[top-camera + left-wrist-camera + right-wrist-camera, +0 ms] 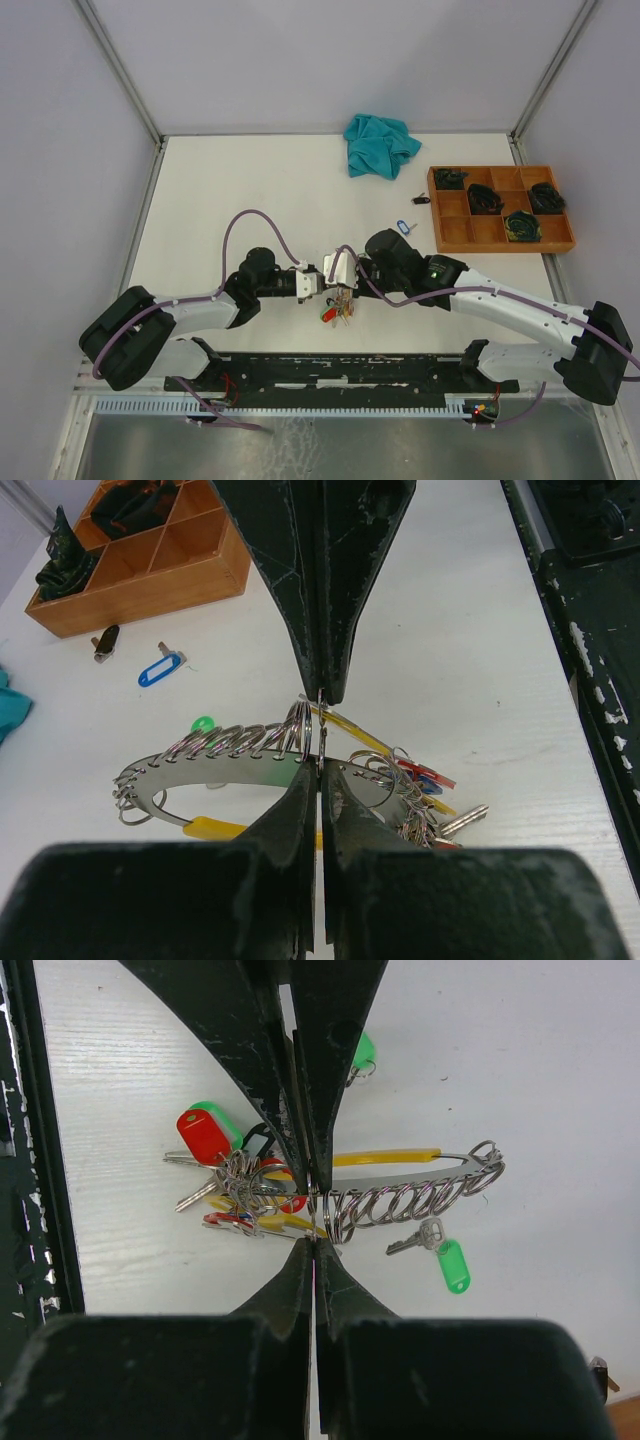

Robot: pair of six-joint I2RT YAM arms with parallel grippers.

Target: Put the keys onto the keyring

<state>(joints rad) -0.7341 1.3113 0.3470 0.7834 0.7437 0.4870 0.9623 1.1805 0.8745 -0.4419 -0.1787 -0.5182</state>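
The keyring (pixel 322 730) shows edge-on as a thin silver ring between the two grippers. My left gripper (pixel 320 772) is shut on its near side. Facing it, my right gripper (pixel 316 1242) is shut on the opposite side. In the top view they meet tip to tip at the table's middle front, left gripper (pixel 325 284) and right gripper (pixel 335 282). A curved metal strip (pixel 420 1172) carrying a row of small loops runs off sideways from the ring. A bunch of keys (pixel 245 1185) with red, yellow and blue tags hangs there. One green-tagged key (pixel 452 1265) lies apart, and a blue-tagged key (pixel 404 225) lies further back.
A wooden compartment tray (pixel 500 208) holding dark items stands at the back right. A teal cloth (pixel 380 145) lies crumpled at the back centre. A small black object (pixel 420 199) rests near the tray. The black rail (pixel 330 365) runs along the near edge.
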